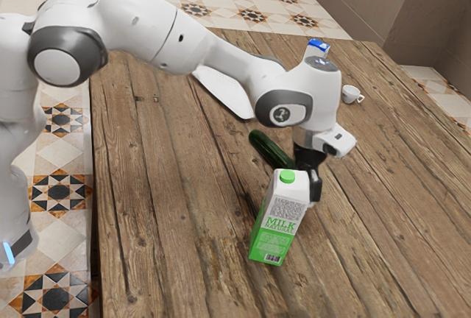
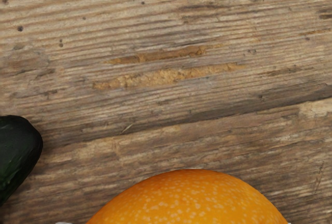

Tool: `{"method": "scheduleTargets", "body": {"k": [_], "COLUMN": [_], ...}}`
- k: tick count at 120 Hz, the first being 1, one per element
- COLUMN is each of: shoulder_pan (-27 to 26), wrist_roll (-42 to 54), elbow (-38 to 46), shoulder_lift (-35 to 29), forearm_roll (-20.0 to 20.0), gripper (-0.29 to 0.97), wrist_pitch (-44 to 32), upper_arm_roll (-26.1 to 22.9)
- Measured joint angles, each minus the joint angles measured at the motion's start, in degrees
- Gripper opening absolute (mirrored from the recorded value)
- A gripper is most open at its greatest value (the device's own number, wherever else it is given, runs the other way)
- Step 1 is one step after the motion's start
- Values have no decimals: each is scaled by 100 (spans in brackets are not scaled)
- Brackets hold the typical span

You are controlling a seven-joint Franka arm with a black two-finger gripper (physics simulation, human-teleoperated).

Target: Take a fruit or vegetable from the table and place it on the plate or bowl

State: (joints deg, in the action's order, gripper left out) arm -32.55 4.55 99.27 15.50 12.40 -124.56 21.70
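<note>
Directly under the hand: orange (image 2: 192,200), its rounded top close below the wrist camera, over the wooden surface (image 2: 166,37).
Orange's axis: round, so there is no long axis to line up with; a straight-down approach looks right.
Fingers (image 1: 315,185): low behind the milk carton (image 1: 280,218); apart or together cannot be told.
Cucumber (image 1: 268,147): near the orange, its dark end not touching it.
Plate (image 1: 221,88): probably the white shape behind the forearm, toward the exterior view's left.
</note>
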Motion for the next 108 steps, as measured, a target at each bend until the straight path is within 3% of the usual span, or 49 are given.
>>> {"method": "scheduleTargets", "body": {"k": [18, 40, 68, 108], "shoulder_pan": [17, 92, 1143, 2717], "wrist_roll": [25, 67, 154, 239], "elbow": [-632, -1282, -1954, -2916], "shoulder_lift": [-140, -33, 284, 1038], "forearm_roll": [-79, -148, -176, -162], "gripper": [42, 42, 42, 42], "wrist_pitch": [214, 657, 888, 969], "upper_arm_roll": [195, 1008, 1194, 1030]}}
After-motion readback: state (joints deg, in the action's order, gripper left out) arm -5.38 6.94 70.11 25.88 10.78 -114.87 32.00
